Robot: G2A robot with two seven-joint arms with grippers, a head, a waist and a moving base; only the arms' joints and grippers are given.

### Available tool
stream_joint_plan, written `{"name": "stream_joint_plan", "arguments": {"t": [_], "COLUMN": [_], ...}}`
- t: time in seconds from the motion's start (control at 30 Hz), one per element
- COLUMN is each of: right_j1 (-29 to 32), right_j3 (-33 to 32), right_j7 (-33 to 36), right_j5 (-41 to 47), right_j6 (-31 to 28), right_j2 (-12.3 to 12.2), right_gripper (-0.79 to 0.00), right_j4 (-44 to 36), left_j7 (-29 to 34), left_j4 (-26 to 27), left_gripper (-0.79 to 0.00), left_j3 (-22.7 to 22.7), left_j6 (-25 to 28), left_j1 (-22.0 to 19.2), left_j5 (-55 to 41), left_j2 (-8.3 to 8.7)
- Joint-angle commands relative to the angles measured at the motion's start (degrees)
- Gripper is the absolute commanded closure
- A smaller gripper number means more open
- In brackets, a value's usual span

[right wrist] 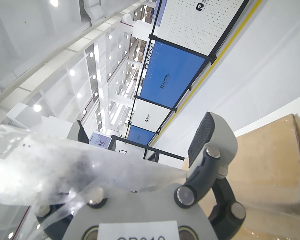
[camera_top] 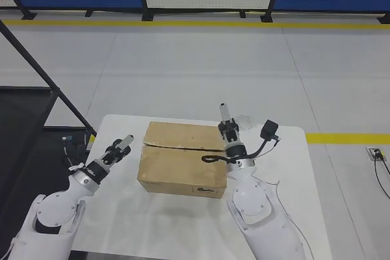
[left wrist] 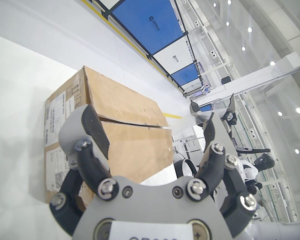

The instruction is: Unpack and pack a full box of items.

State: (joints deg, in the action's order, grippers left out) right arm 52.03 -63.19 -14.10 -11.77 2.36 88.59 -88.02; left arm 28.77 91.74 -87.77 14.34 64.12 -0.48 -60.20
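Sitting shut mid-frame on the white table (camera_top: 117,214): a brown cardboard box (camera_top: 182,159).
Left gripper (camera_top: 125,143), fingers apart, hangs just left of it; right gripper (camera_top: 225,114), fingers apart and draped with crumpled clear plastic film (right wrist: 40,166), is over its upper-right corner.

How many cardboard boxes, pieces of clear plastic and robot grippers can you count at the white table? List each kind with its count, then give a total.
cardboard box: 1
clear plastic piece: 1
grippers: 2 (left gripper, right gripper)
Total: 4
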Motion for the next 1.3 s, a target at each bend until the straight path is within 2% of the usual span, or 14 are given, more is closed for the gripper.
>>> {"name": "stream_joint_plan", "arguments": {"t": [0.0, 0.27, 0.5, 0.73, 1.27], "right_j1": [-0.4, -3.8, -5.9, -7.4, -15.6], "right_j3": [0.5, 3.6, 5.3, 6.6, 12.8], "right_j7": [0.9, 0.2, 0.6, 0.9, -1.0], "right_j5": [-0.9, -4.5, -8.7, -9.8, -8.6], "right_j6": [0.5, 2.4, 0.7, 1.7, 2.3], "right_j2": [0.1, 1.2, 1.9, 2.8, 7.1], "right_gripper": [-0.785, -0.785, -0.785, -0.785, -0.785], "right_j4": [0.4, 4.1, 5.8, 7.6, 22.5], "left_j7": [0.0, -0.2, -0.4, -0.5, -0.1], "left_j4": [0.2, 0.1, -0.3, -0.2, -1.0], "left_gripper": [-0.785, -0.785, -0.785, -0.785, -0.785], "left_j3": [-0.3, -1.1, -1.9, -1.8, -3.5], "left_j6": [0.0, 0.0, -0.1, -0.1, 0.5], "left_j1": [0.4, 1.1, 1.5, 1.5, 3.2], "left_j5": [-0.1, -1.1, -1.8, -2.0, -4.0], "left_j2": [0.03, 0.07, 0.12, 0.07, 0.20]}}
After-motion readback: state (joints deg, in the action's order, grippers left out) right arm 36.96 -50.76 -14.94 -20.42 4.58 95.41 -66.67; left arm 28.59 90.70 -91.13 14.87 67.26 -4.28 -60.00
